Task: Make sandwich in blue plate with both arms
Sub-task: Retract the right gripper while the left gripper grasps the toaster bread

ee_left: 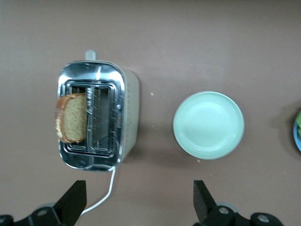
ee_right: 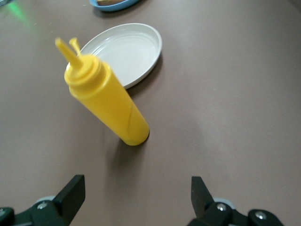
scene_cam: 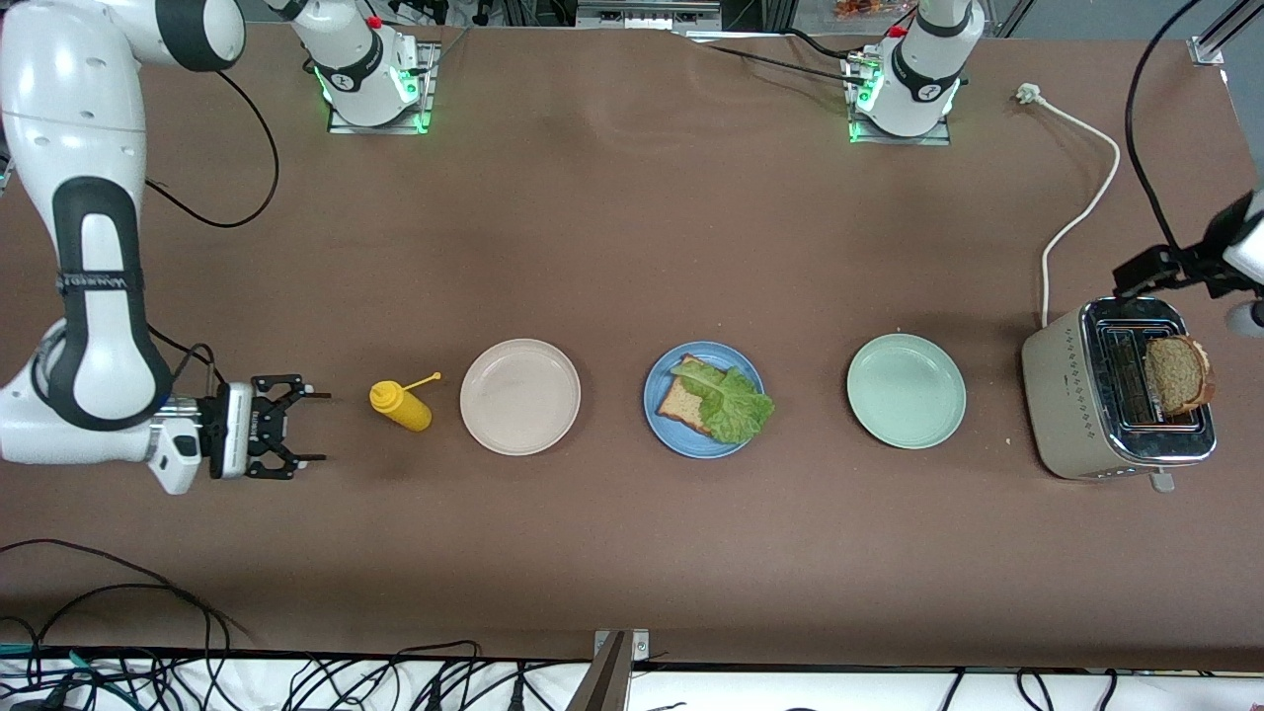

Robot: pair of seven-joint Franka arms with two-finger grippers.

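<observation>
Round blue plate (scene_cam: 660, 420) mid-table, holding one brown bread slice (scene_cam: 681, 405) under ruffled green lettuce (scene_cam: 733, 403). Second brown slice (ee_left: 71, 117) standing in the steel-topped beige toaster (ee_left: 127, 117), below the left gripper (ee_left: 139, 201), fingers spread. Right gripper (scene_cam: 308, 429) spread too, waiting low beside the yellow squeeze bottle (ee_right: 109, 105). Risk: off-centre pinch tearing or dropping the slice.

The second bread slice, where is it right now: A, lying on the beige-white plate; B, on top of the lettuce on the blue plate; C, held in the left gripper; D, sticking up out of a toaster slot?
D: the second bread slice stands in a slot of the toaster, with the open left gripper apart from it.
</observation>
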